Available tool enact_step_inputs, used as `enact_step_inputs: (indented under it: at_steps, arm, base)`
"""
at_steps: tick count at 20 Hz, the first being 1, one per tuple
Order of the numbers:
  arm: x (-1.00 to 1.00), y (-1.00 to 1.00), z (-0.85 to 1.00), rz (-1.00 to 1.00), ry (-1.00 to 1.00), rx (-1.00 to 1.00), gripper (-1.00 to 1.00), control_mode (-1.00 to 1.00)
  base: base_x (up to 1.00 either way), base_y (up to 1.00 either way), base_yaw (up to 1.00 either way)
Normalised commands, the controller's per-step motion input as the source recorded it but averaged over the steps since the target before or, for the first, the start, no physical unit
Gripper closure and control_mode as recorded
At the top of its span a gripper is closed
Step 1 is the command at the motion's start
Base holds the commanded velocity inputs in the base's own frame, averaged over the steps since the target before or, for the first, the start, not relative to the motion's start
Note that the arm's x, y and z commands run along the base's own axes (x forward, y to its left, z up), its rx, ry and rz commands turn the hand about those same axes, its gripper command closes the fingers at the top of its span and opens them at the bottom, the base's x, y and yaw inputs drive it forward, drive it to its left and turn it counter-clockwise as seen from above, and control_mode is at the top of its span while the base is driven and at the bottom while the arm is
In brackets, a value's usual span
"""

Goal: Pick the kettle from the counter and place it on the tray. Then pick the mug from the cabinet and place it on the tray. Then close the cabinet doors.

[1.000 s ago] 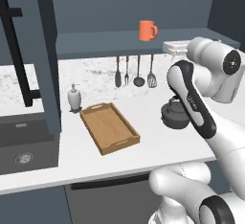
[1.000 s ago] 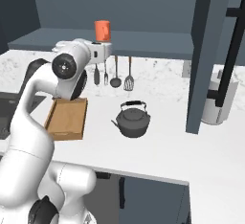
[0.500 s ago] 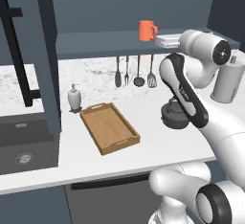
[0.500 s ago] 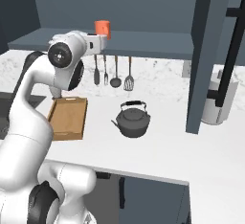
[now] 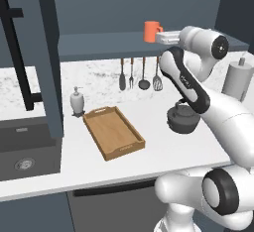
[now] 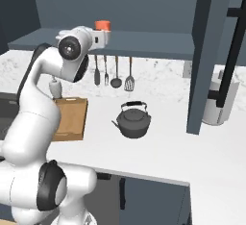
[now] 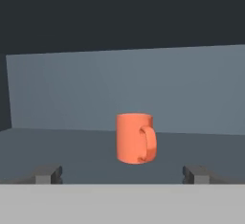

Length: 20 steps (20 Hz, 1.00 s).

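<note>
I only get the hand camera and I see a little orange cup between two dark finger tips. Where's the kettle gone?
Observer: The squat dark grey kettle sits on the white speckled counter, not on the light-brown wooden tray.
Operator: Is anything in the tray?
Observer: Nothing lies in it; a white soap bottle stands just behind it.
Operator: Is my hand high up?
Observer: Yes, the gripper is level with the dark blue-grey cabinet shelf, pointing at the small orange mug, fingers spread, not yet touching it.
Operator: Are the doors shut?
Observer: No, both tall dark cabinet doors stand open.
</note>
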Motion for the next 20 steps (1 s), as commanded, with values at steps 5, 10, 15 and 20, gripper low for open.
enact_step_inputs:
  at_steps: [5,10,15,20]
  arm:
    - [0.36,-0.12,-0.05,0.03,0.0,0.01,-1.0,-1.0]
    - [0.43,-0.23,-0.03,0.04,0.0,0.03,-1.0,-1.0]
    - [0.44,-0.11,0.0,0.03,0.0,0.01,-1.0,-1.0]
    - [0.41,-0.02,-0.06,0.03,0.0,0.0,-1.0,-1.0]
  base:
    - [0.0,0.0,0.0]
    - [0.0,0.0,0.0]
    - [0.0,0.0,0.0]
    - [0.0,0.0,0.0]
